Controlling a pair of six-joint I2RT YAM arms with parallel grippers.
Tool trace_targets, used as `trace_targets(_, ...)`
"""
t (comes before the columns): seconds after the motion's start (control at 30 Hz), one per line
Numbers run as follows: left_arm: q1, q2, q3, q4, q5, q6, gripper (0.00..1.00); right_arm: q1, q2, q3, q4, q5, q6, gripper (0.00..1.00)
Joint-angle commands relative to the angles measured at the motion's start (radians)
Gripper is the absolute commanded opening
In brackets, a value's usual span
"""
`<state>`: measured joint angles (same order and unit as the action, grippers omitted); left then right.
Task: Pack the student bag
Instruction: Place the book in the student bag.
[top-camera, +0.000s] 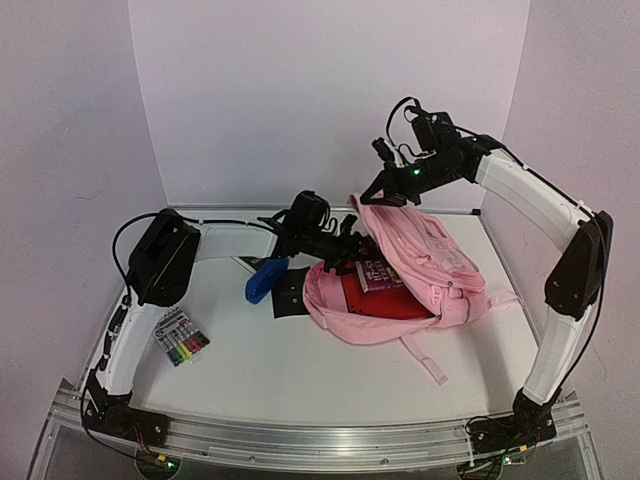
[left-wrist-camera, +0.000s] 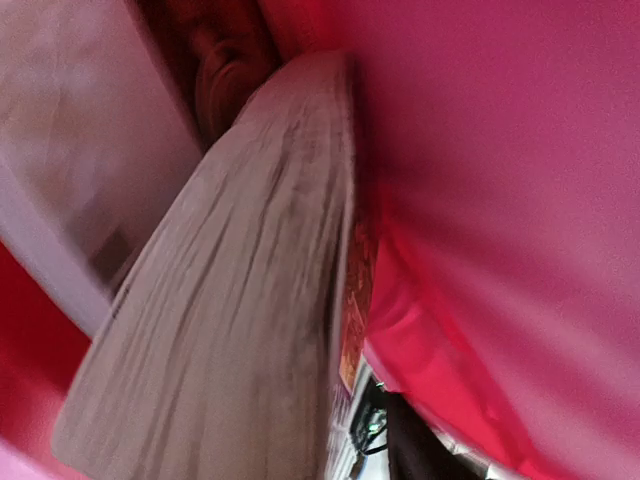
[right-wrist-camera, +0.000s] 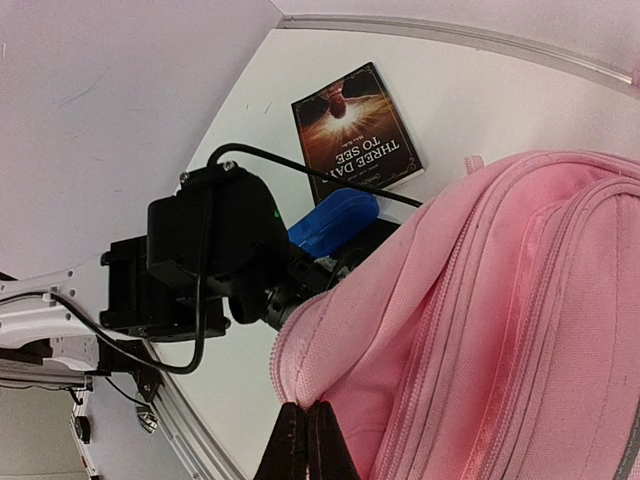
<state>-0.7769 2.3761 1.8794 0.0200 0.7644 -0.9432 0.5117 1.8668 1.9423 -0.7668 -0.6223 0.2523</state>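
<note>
Markers (top-camera: 181, 336) near left | pink backpack (top-camera: 430, 270) lies centre-right, mouth facing left | left gripper (top-camera: 345, 257) at that mouth beside a book (top-camera: 380, 272), jaw half open | right gripper (top-camera: 378, 197) far, fingers pressed together on the pink backpack's top edge

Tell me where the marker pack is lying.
In the top view, the marker pack lies at the left of the table, beside the left arm, well left of the student bag.

The bag (top-camera: 425, 255) is soft, matt pink cloth. The dark book (right-wrist-camera: 355, 128) has a smooth printed cover. The table (top-camera: 300, 370) is smooth matt white, with a dull metal rail (top-camera: 330, 447) along its near edge.
</note>
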Motion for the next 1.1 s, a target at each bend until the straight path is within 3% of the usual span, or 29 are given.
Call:
trace_targets(0.0,0.015,-0.227,-0.114,-0.119,-0.065,0.159,0.58,0.010,-0.044,0.046,0.138,-0.082,0.000,0.00)
trace_targets(0.1,0.021,-0.275,-0.192,-0.106,-0.061,0.145,0.58,0.010,-0.046,0.037,0.139,-0.086,0.001,0.00)
trace_targets(0.27,0.014,-0.221,-0.169,-0.037,-0.019,0.095,0.38,0.010,-0.049,0.028,0.141,-0.092,0.002,0.00)
trace_targets(0.33,0.008,-0.183,-0.124,-0.030,-0.011,0.093,0.26,0.009,-0.050,0.025,0.142,-0.093,0.002,0.00)
trace_targets(0.43,0.003,-0.122,-0.043,-0.024,0.016,0.087,0.18,0.011,-0.052,0.021,0.143,-0.098,0.003,0.00)
trace_targets(0.67,-0.026,0.031,0.187,-0.079,0.061,0.110,0.09,0.010,-0.046,0.021,0.149,-0.110,0.009,0.00)
trace_targets(0.8,-0.052,0.076,0.255,-0.142,0.063,0.148,0.11,0.010,-0.042,0.023,0.150,-0.117,0.013,0.00)
trace_targets(0.9,-0.054,0.058,0.216,-0.116,0.049,0.146,0.23,0.009,-0.046,0.012,0.150,-0.122,0.013,0.00)
trace_targets(1.07,-0.037,-0.148,-0.081,0.007,-0.031,0.149,0.40,-0.005,-0.085,-0.058,0.149,-0.126,-0.017,0.00)
